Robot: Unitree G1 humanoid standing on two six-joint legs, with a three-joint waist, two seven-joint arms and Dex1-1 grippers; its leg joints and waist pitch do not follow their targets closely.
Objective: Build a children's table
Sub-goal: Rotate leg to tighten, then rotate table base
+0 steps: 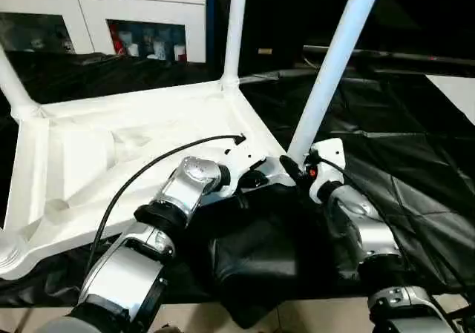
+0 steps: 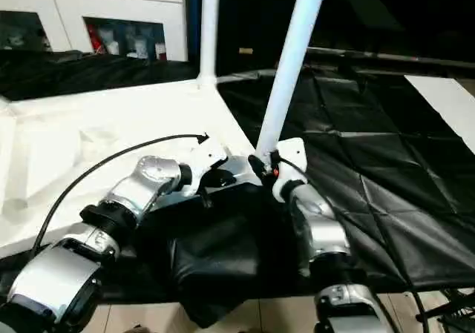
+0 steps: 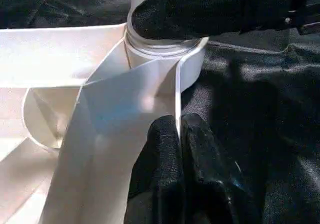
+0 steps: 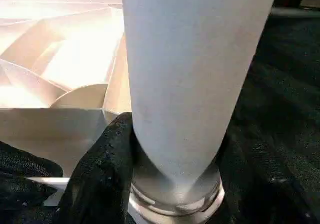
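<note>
- Left gripper point(image 1: 249, 176), centre of the left eye view: fingers pinched shut on the thin upright rim wall of the tabletop point(image 1: 141, 151), just beside the near corner socket point(image 3: 162, 47). In the left wrist view the wall runs straight down between the two black pads.
- Right gripper point(image 1: 303, 168), just right of centre: fingers set about half apart and closed round the foot of the near leg point(image 1: 334, 66), right at the socket collar.
- Near leg: rises from the near corner toward the upper right of the frame, leaning visibly. Whether it is fully seated I cannot tell.
- Risk, near: the lean suggests the leg may bind or cock in the socket if pushed off-axis; the low grip gives little leverage over the long tube above.
- Risk, near: the left hold is a narrow pinch on a thin wall; a hard push could slip it and let the tabletop slide on the black sheet point(image 1: 415, 170).
- Tabletop: lies underside-up, ribs showing, across the left half of the frame.
- Far leg point(image 1: 236, 29), upper centre: stands upright in its corner socket. Another leg point(image 1: 13, 84) stands at the left edge.
- Risk, far: jolting the tabletop could loosen the standing legs.
- Containers: white cabinet point(image 1: 141, 10), upper left, with small bottles or jars on its shelf; too small to identify.
</note>
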